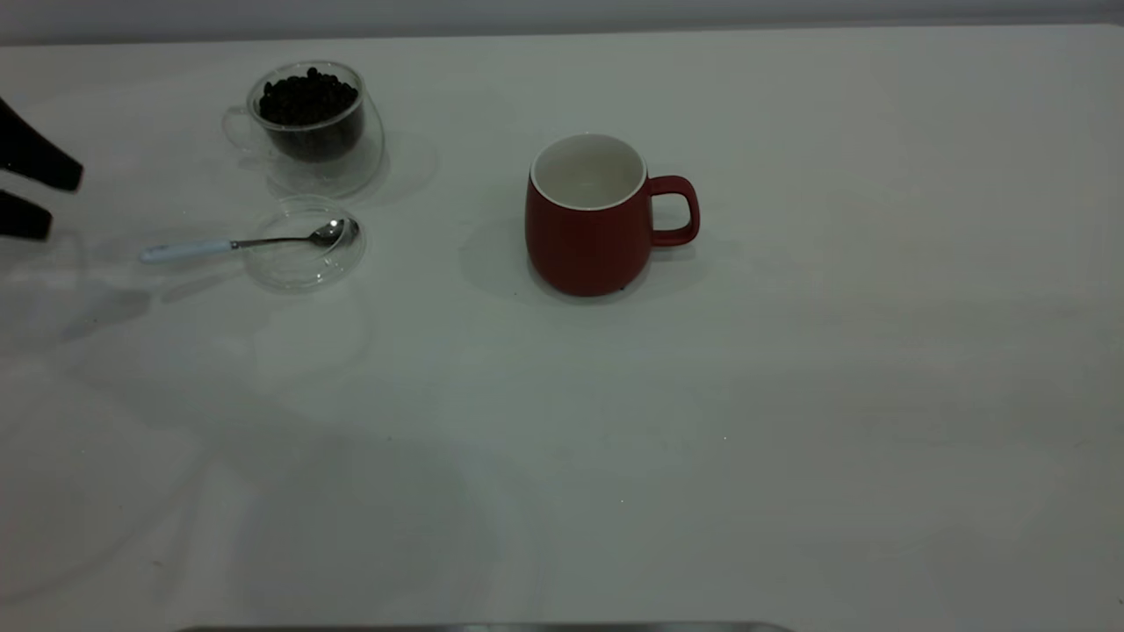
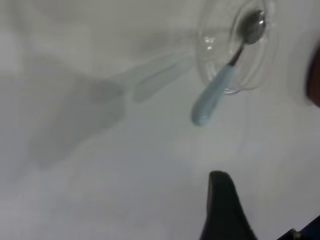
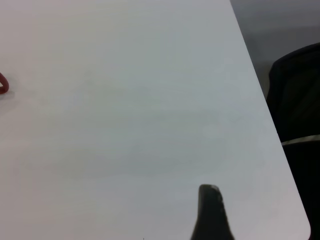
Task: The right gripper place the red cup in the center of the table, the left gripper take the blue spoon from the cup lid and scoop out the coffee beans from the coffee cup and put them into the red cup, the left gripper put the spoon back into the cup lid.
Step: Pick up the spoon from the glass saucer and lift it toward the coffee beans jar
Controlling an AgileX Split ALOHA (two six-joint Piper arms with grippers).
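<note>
The red cup (image 1: 587, 230) stands upright near the middle of the white table (image 1: 790, 395), handle to the right, white inside bare. At the back left is the glass coffee cup (image 1: 309, 132), heaped with dark coffee beans (image 1: 307, 96). Just in front of it lies the clear cup lid (image 1: 299, 263), with the blue spoon (image 1: 230, 245) resting bowl-in-lid and its pale handle pointing left. My left gripper (image 1: 48, 195) hovers open at the far left, short of the spoon handle (image 2: 211, 100). My right gripper (image 3: 265, 220) is open and holds nothing, well away from the cup.
The right wrist view shows the table's rounded corner edge (image 3: 280, 150) and a dark chair (image 3: 300, 100) beyond it. A sliver of the red cup's handle (image 3: 2, 84) shows far off. Bare tabletop lies between the lid and the red cup.
</note>
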